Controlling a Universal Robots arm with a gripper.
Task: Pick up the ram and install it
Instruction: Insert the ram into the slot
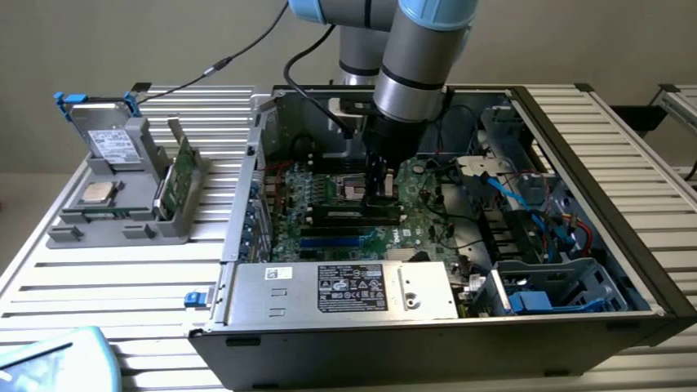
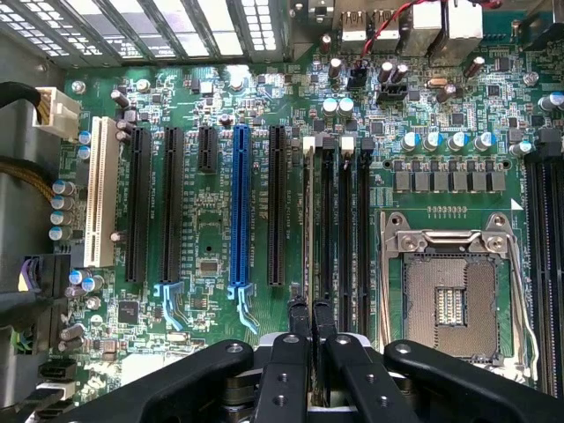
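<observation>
Gripper [image 2: 310, 308]: fingers [image 2: 298, 322] pressed together, pinching the thin upper edge of the ram [image 2: 308, 220].

Ram: stands edge-on in one of four parallel memory slots [image 2: 346, 229], the one farthest from the socket [image 2: 449, 300] and next to the expansion slots.

Wrist view count:
- 1 socket
- 1 white slot [image 2: 100, 194]
- 1 blue slot [image 2: 240, 207]
- 4 black slots [image 2: 138, 207], three long and one short

The exterior view adds the setting. The arm [image 1: 419, 65] reaches down into the open case [image 1: 610, 163], with the gripper [image 1: 381, 192] at frame centre over the motherboard [image 1: 326, 192]. There is 1 power supply [image 1: 348, 290] at lower centre. At frame left, 1 grey holder [image 1: 109, 216] sits on the slatted table [image 1: 109, 278]. It carries 1 silver chip [image 1: 98, 193], 1 upright green board [image 1: 179, 175] and 1 drive [image 1: 109, 143].
</observation>
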